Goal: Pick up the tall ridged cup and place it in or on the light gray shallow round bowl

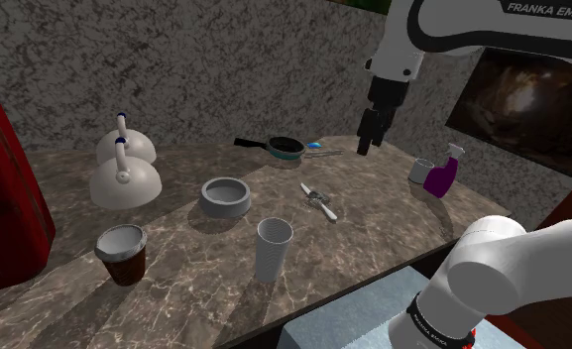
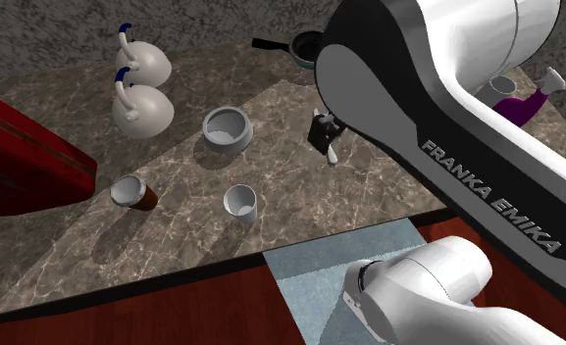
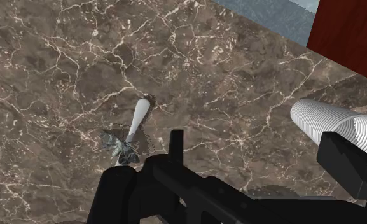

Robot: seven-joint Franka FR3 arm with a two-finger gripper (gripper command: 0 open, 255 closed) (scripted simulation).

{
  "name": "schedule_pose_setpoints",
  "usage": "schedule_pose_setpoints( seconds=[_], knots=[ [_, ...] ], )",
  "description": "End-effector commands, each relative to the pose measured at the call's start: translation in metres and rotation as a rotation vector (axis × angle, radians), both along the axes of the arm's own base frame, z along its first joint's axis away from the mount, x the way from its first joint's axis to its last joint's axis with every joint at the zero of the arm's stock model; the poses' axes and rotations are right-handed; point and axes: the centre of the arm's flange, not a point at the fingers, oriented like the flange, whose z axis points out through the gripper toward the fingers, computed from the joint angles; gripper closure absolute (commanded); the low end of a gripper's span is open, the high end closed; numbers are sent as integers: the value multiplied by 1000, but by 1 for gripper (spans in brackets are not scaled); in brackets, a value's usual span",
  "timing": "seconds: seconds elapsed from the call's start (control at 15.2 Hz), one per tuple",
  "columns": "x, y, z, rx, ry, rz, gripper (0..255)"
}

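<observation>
Tall ridged cup [image 1: 274,248]: pale, upright, unheld, near the front edge of the brown marbled counter [image 1: 383,233], in the shoulder view just in front of and a little right of the bowl, not touching it. Next in size, the white arm [image 1: 442,30], reaching in from the shoulder view's upper right, with its base joint above the blue-grey stand [image 1: 358,315] at lower right. At that view's left edge, a big dark red shape [image 1: 1,198]. On the counter's left part, two white domed kettles [image 1: 125,183] with blue-tipped handles, one right behind the other. Near the middle, the light grey shallow round bowl [image 1: 225,205], upright, nothing inside. Left of the ridged cup, well apart, a brown cup [image 1: 122,256] with a pale rim. Toward the back wall, a black-handled pan [image 1: 285,148] with a teal outside. At the right end, a purple spray bottle [image 1: 440,176] just beside a small grey mug [image 1: 420,170]. Between bowl and bottle, a slim utensil [image 1: 318,201] with a white handle, flat on the marble. Black gripper [image 1: 369,147] hanging above the counter, over the utensil in the second exterior view, well apart from the ridged cup; fingers [image 3: 344,162] spread wide, clasping nothing, with the ridged cup just past one of them in the wrist view, outside the gap.
</observation>
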Motion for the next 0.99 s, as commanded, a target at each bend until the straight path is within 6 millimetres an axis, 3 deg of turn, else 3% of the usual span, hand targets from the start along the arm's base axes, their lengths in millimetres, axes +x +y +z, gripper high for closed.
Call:
schedule_pose_setpoints(
  seconds=[0.0,0.92],
  knots=[
    [0,0,0,0,0,0,0],
    [33,126,-120,61,-22,-8,0]
  ],
)
